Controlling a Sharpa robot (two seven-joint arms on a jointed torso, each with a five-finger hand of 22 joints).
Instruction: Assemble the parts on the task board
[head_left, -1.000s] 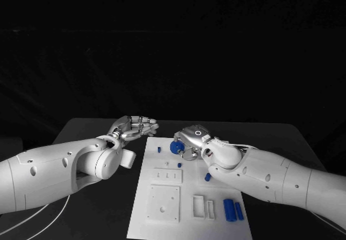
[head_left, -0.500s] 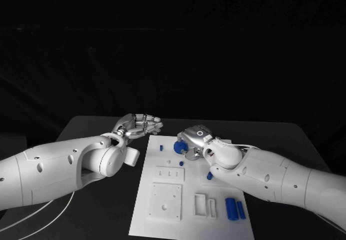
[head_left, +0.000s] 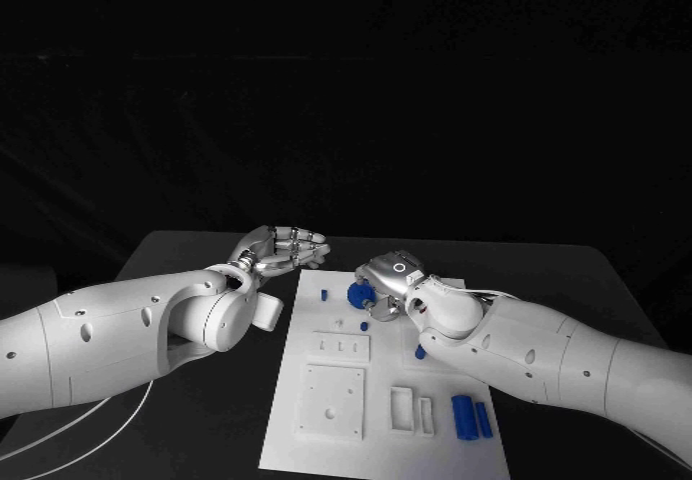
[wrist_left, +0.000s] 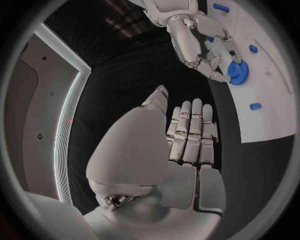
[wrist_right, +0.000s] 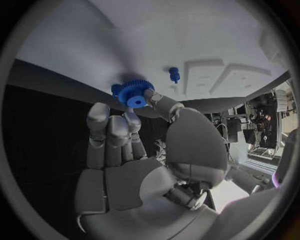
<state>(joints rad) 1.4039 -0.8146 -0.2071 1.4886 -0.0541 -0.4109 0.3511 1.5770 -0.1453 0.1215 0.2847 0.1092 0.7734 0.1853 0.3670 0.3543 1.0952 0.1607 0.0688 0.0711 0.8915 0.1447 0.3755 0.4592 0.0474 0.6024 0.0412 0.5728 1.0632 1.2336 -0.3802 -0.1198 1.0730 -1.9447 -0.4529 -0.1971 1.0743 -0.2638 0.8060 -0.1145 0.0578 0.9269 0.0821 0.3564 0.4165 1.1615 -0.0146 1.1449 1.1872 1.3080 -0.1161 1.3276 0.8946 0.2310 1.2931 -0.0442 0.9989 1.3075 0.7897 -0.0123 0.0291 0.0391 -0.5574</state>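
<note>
The white task board (head_left: 378, 440) lies in the middle of the black table. My right hand (head_left: 389, 283) hovers low over the board's far end and pinches a blue gear (head_left: 358, 294) between thumb and a finger; the gear (wrist_right: 135, 92) sits at the board surface (wrist_right: 156, 35). From the left wrist, the same gear (wrist_left: 237, 70) shows under the right hand's fingertips (wrist_left: 215, 74). My left hand (head_left: 284, 248) is raised off the board's far left corner, fingers (wrist_left: 190, 130) side by side and holding nothing.
Small blue pegs (head_left: 323, 296) (head_left: 364, 326) (head_left: 420, 352) stand on the board, and two blue cylinders (head_left: 462, 417) lie near its front right. White raised blocks (head_left: 333, 402) (head_left: 401, 413) occupy its front half. A cable (head_left: 87, 440) trails at the left.
My left hand has stayed nearly still near the board's far corner. The right hand keeps the gear at nearly the same spot.
</note>
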